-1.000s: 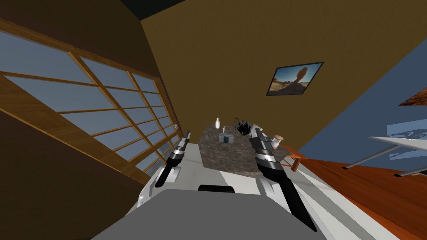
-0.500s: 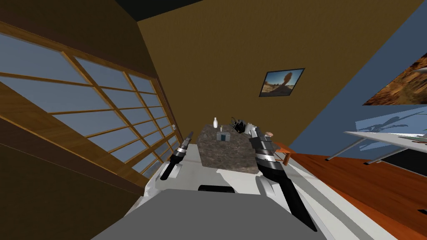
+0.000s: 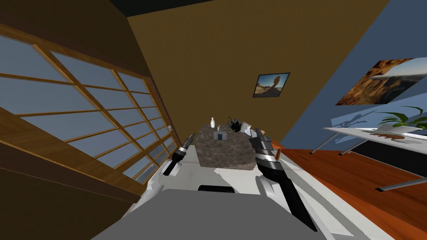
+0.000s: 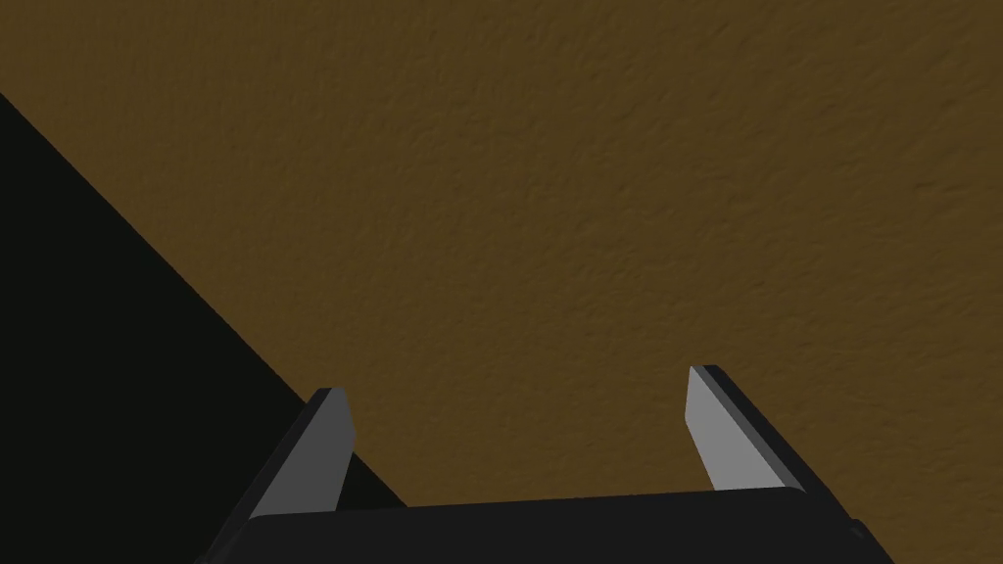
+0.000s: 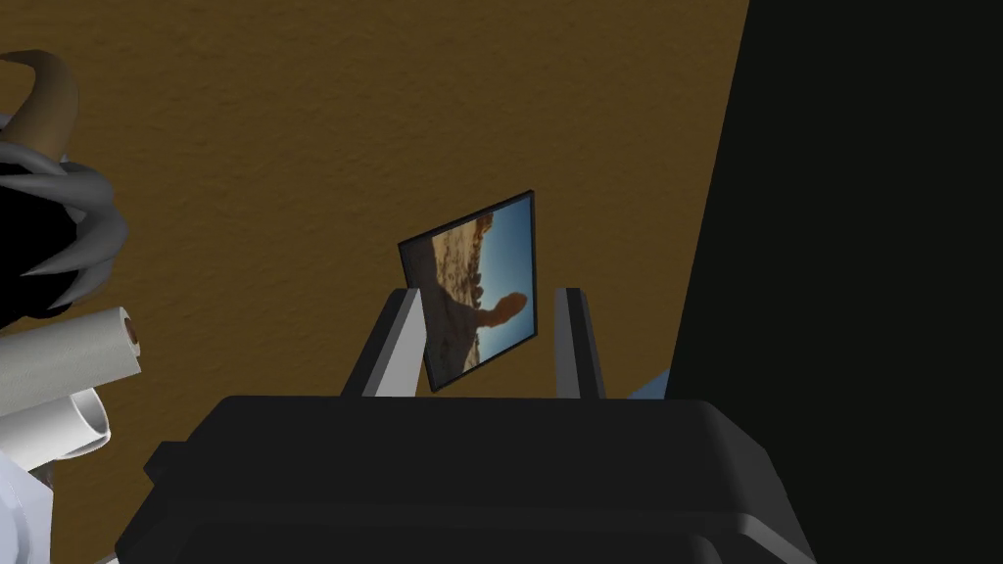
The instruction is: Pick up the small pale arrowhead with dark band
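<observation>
— Holding nothing, our right gripper (image 5: 485,294) has its fingers a narrow gap apart, above the right edge of the dark marbled table (image 3: 227,152), next to some white rolls (image 5: 59,367).
— And our left gripper (image 4: 514,382)?
— Spread wide, empty, just off the table's left edge.
— The arrowhead (image 3: 217,130)?
— We see a small pale sliver near the far edge, between a white bottle (image 3: 212,122) and a grey box (image 3: 220,136). Its band is too small to tell.
</observation>
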